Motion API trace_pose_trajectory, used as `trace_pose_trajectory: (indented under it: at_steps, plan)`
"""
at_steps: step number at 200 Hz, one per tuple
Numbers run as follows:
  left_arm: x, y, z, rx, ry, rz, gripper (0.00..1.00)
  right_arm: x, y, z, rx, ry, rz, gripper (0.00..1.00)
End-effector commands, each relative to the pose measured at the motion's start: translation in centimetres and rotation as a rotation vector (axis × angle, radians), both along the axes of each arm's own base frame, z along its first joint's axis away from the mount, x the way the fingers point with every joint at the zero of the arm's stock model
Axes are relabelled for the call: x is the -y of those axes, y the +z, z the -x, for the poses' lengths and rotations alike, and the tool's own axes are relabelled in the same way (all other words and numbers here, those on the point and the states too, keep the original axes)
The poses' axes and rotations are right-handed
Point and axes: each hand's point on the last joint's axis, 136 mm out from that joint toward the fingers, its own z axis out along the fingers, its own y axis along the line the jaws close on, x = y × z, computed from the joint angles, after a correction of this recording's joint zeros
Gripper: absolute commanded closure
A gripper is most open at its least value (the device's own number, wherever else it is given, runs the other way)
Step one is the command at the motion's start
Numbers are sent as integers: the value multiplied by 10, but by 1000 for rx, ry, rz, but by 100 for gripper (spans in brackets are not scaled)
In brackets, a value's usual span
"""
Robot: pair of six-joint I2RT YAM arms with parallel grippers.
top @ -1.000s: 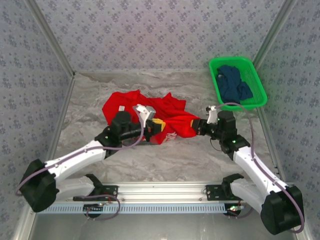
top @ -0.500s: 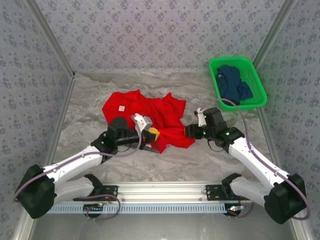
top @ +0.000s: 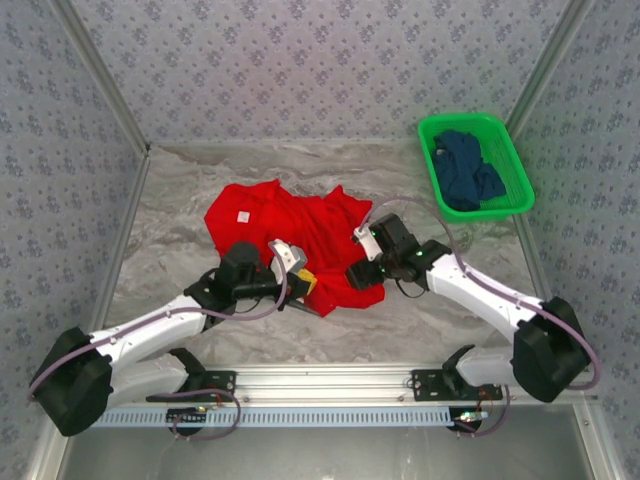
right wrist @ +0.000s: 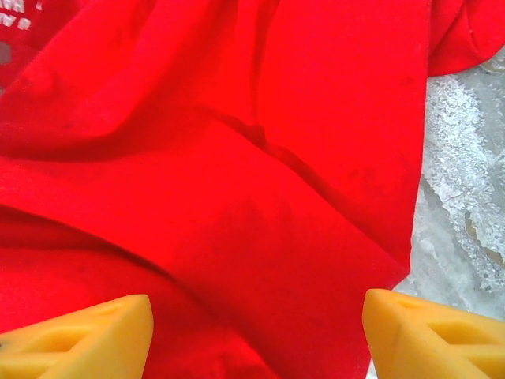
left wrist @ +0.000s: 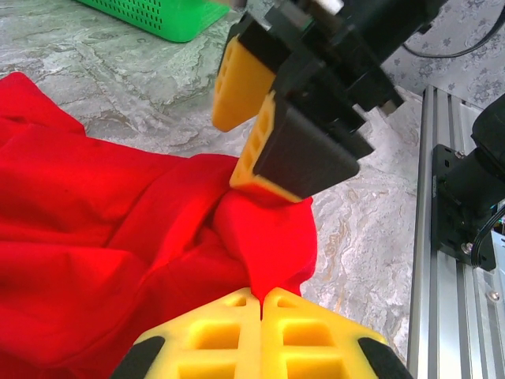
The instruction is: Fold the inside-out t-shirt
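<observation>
The inside-out t-shirt is bright red and lies crumpled on the marble table; a small white tag shows near its left side. My left gripper is at the shirt's near edge, and in the left wrist view the left gripper is shut on a pinched fold of red cloth. My right gripper hovers over the shirt's lower right corner, a short way from the left one. Seen from its wrist, the right gripper is open wide above red cloth, holding nothing. White lettering peeks in at top left.
A green basket with a dark navy garment stands at the back right. An aluminium rail runs along the near edge. Patterned walls enclose the table. Bare marble lies right of the shirt.
The right gripper has opened, let go of the shirt's right edge and moved left over the cloth. The left gripper, still shut on the shirt, has drawn toward the near edge.
</observation>
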Motion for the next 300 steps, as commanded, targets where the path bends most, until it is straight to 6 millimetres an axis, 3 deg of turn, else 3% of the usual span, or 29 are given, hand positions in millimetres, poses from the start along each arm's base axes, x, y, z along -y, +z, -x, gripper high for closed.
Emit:
trace_pose_trajectory:
  at_steps: [1, 31, 46, 57, 75, 95, 121, 156, 201, 230, 266, 300]
  plan:
    - [-1, 8, 2, 40, -8, 8, 100, -4, -4, -10, 16, 20, 47, 27]
    - [-4, 10, 0, 53, 15, 8, 100, -15, -29, -16, -35, 70, 77, 35]
    - [-11, 9, -7, 64, 75, -5, 100, -21, -32, -10, -79, 93, 56, 60]
    - [-17, 4, -11, 62, 118, -22, 100, -28, -15, -8, -88, 90, -24, 76]
    - [-26, -13, -15, 32, 177, -72, 100, -39, 37, -4, -93, 83, -285, 100]
    - [-39, -32, -20, 11, 250, -127, 100, -46, 96, -1, -107, 63, -631, 100]
    - [-47, -35, -22, -10, 300, -136, 98, -50, 124, 0, -117, 51, -834, 100]
    - [-39, -9, -16, -79, 284, -58, 67, -60, 134, -2, -142, 44, -963, 100]
    - [-31, 18, -21, -106, 317, -30, 43, -62, 129, 0, -165, 28, -947, 100]
    - [-16, 23, -32, -71, 292, -123, 37, -61, 121, 4, -182, 22, -903, 100]
    - [14, 25, -30, -90, 196, -125, 31, -58, 116, 6, -178, 16, -851, 100]
    - [28, 24, -42, -97, 199, -122, 31, -58, 112, 10, -157, 46, -823, 100]
